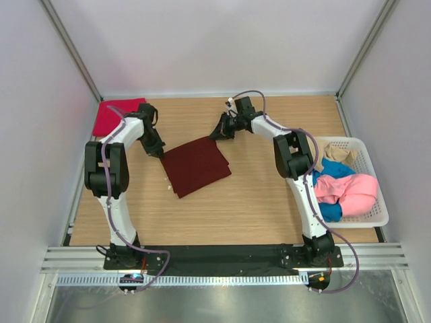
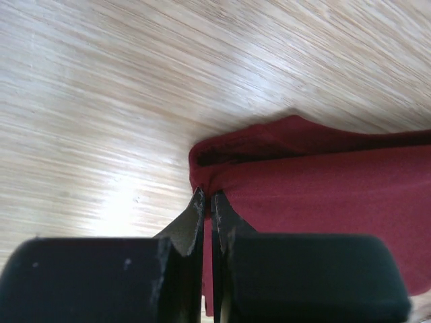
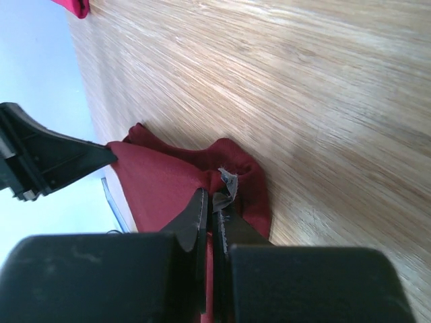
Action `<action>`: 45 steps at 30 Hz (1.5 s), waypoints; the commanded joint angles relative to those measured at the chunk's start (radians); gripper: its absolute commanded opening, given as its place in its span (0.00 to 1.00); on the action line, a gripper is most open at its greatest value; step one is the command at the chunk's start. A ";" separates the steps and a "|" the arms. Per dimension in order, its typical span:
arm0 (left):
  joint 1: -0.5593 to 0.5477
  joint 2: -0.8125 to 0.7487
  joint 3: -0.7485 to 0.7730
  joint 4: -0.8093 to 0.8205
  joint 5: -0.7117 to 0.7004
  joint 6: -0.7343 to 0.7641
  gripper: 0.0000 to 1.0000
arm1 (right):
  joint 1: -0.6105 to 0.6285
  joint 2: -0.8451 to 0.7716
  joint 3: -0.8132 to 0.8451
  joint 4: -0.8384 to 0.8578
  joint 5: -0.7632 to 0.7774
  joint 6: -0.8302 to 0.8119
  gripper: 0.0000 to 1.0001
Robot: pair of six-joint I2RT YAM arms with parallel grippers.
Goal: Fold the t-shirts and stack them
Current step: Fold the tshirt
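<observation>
Okay, the maroon t-shirt (image 1: 196,167) lies folded into a rough square near the middle of the table (image 1: 256,202), turned at an angle to the table edges. The left jaws are closed tight on its left corner; in the left wrist view the fingertips meet with the cloth edge (image 2: 202,178) pinched between them, and the rest of the shirt spreads to the right. The right jaws are also closed, pinching the far right corner, which is pulled up off the wood into a small peak. The right wrist view shows a small grey tag (image 3: 229,180) at the pinch point. The crimson t-shirt (image 1: 114,116) sits folded flat in the far left corner of the table, well apart from the maroon one. The white basket (image 1: 367,221) stands at the right edge, beside the right arm. It holds a pink t-shirt (image 1: 350,192) bunched on top, a blue t-shirt (image 1: 330,169) under it and a beige t-shirt (image 1: 339,153) at the far end, all unfolded.
</observation>
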 commanded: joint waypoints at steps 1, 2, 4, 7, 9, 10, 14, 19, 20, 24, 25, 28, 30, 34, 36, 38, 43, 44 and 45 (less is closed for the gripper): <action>0.023 0.038 0.031 -0.002 -0.037 0.041 0.00 | -0.019 0.002 0.039 0.042 0.034 0.045 0.02; 0.023 0.052 0.037 -0.002 -0.036 0.041 0.00 | -0.022 0.004 0.042 0.048 0.031 0.054 0.07; 0.023 0.055 0.056 -0.016 -0.040 0.044 0.03 | -0.025 0.001 0.061 0.035 0.028 0.062 0.16; 0.024 0.019 0.063 -0.030 -0.056 0.038 0.21 | -0.033 -0.001 0.130 -0.060 0.065 0.046 0.22; 0.023 -0.004 0.083 -0.045 -0.079 0.038 0.30 | -0.050 0.013 0.219 -0.174 0.094 0.051 0.29; 0.023 -0.003 0.102 -0.082 -0.093 0.038 0.33 | -0.058 0.022 0.248 -0.203 0.102 0.071 0.31; 0.023 -0.008 0.189 -0.152 -0.110 0.055 0.39 | -0.079 0.031 0.377 -0.356 0.129 0.050 0.41; 0.022 -0.129 0.168 -0.134 0.018 0.026 0.40 | -0.044 -0.084 0.297 -0.409 0.105 -0.053 0.39; 0.022 -0.147 0.146 -0.110 0.072 0.014 0.35 | -0.033 -0.110 0.208 -0.354 0.078 -0.049 0.36; 0.022 -0.206 -0.036 0.115 0.315 -0.080 0.22 | 0.040 -0.153 0.092 -0.208 -0.007 -0.002 0.17; 0.022 -0.209 -0.103 0.148 0.363 -0.118 0.20 | 0.050 -0.132 0.088 -0.174 -0.028 0.018 0.08; 0.020 -0.176 -0.179 0.228 0.392 -0.133 0.13 | 0.076 -0.110 0.037 -0.015 -0.067 0.123 0.01; 0.023 -0.149 -0.202 0.258 0.375 -0.130 0.10 | 0.073 -0.090 -0.027 0.168 -0.085 0.224 0.01; 0.023 -0.081 -0.211 0.326 0.364 -0.114 0.04 | 0.070 -0.012 -0.043 0.363 -0.121 0.327 0.01; 0.023 -0.039 -0.207 0.369 0.355 -0.106 0.03 | 0.059 0.037 -0.043 0.445 -0.119 0.362 0.01; 0.025 -0.011 -0.188 0.375 0.342 -0.092 0.02 | 0.048 0.078 -0.050 0.533 -0.124 0.423 0.01; 0.031 0.049 -0.182 0.381 0.299 -0.068 0.01 | 0.005 0.119 -0.081 0.647 -0.111 0.500 0.01; 0.034 0.048 -0.181 0.375 0.296 -0.064 0.01 | 0.002 0.120 -0.067 0.636 -0.107 0.497 0.01; 0.034 0.046 -0.179 0.365 0.298 -0.052 0.01 | -0.004 0.123 -0.058 0.613 -0.104 0.485 0.01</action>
